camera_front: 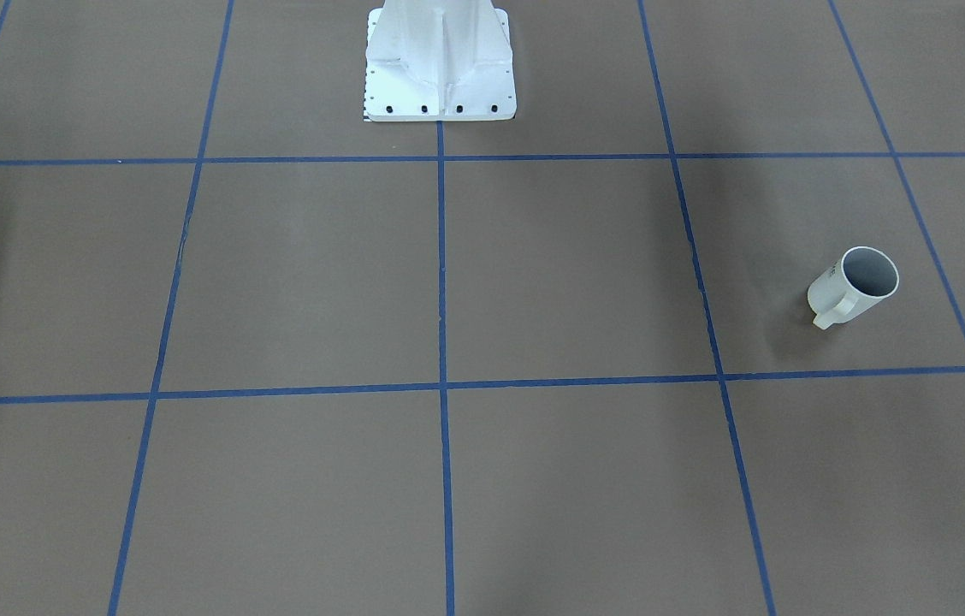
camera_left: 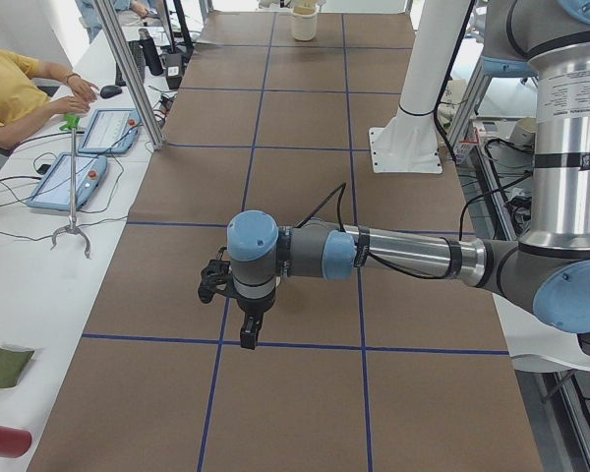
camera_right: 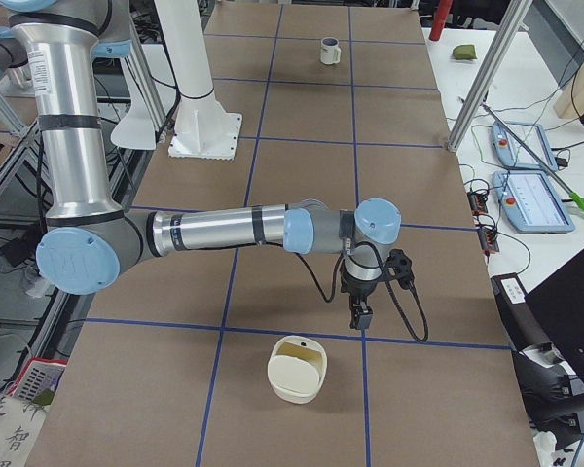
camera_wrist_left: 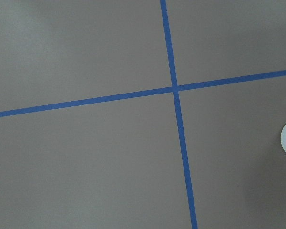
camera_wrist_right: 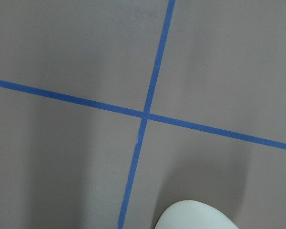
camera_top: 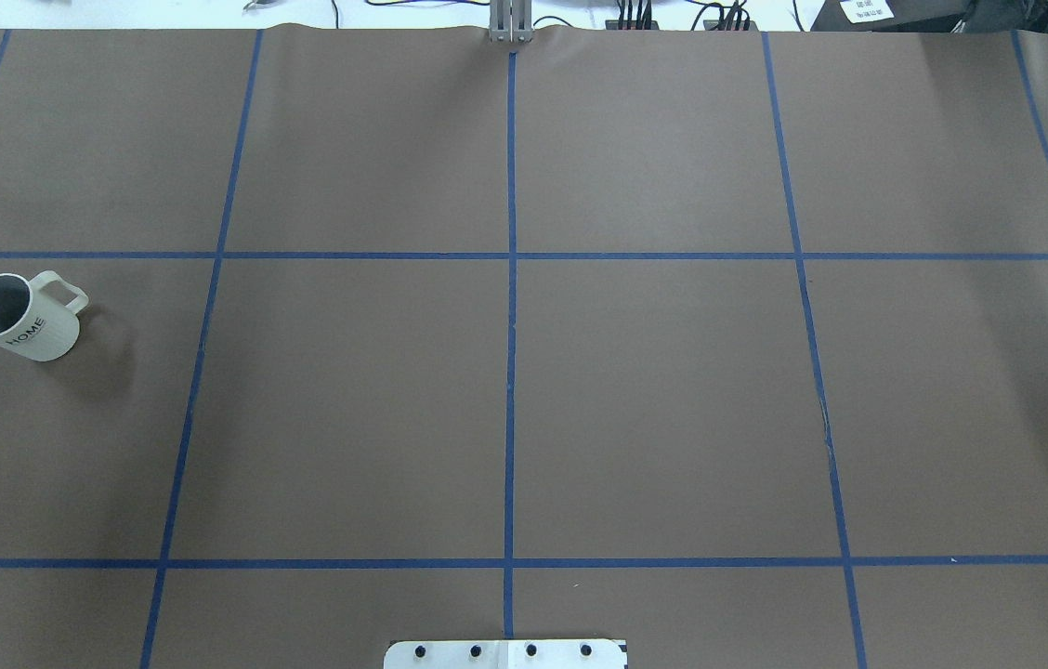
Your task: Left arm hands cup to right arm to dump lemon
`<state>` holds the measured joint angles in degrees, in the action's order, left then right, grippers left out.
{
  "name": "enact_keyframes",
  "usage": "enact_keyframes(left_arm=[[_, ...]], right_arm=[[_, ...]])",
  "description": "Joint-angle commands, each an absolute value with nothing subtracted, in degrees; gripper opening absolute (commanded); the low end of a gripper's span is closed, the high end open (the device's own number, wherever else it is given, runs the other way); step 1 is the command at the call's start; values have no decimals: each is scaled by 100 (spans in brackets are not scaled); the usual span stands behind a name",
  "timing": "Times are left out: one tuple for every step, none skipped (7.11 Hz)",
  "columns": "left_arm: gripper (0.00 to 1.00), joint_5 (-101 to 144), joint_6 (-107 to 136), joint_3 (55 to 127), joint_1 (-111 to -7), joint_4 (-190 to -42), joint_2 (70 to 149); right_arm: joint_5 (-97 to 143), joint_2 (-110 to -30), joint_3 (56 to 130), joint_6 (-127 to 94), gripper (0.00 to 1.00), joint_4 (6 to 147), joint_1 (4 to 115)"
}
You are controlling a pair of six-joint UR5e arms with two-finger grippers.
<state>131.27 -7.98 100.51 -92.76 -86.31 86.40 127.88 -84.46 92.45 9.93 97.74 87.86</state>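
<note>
A white ribbed ceramic mug [camera_top: 22, 321] with a loop handle and dark "HOME" lettering stands upright on the brown paper-covered counter [camera_top: 654, 400], which blue tape lines [camera_top: 510, 279] divide into squares. The mug sits far out on the robot's left side, alone in its square and in the half farther from the robot. Its handle is turned away from the robot and toward the counter's middle. Its mouth faces up and shows a pale grey inner wall, and nothing touches it. The white pedestal base [camera_front: 440, 77] stands at the middle of the counter's robot-side edge, well apart from the mug.

The grey-silver left arm [camera_left: 403, 258] with pale blue joint caps reaches out level over the counter's left end. The black left tool [camera_left: 247, 332] hangs from its wrist, pointing straight down above a tape line. It is fully open and holds nothing.

The grey-silver right arm [camera_right: 224, 231] stretches level over the right end. The right tool [camera_right: 358, 313] points down above a tape crossing, near a cream-coloured round container [camera_right: 297, 370] resting on the counter. I cannot tell how far this tool is open, but it holds nothing either.
</note>
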Motion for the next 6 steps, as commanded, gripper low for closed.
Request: enact_keyframes(left_arm=[[100,13131,-800,10055,-9272,-8631,8640],[100,13131,-800,10055,-9272,-8640,8640],[100,13131,-800,10063,-9272,-8640,8640],[100,13131,-791,10063,-9272,-8640,8640],[100,13131,-791,10063,-9272,-8648,8640],[100,13131,-800,10072,-9272,-8648,8640]], right_arm=[[12788,-8446,9237,993,100,9773,8772],[12788,-8455,9237,984,100,9773,8754],[12788,-8446,9246,993,100,9773,8737],[12788,-8446,9246,984,100,9773,8728],[12788,-8446,9237,984,100,9773,8719],[12788,-8446,9237,984,100,9773,8701]])
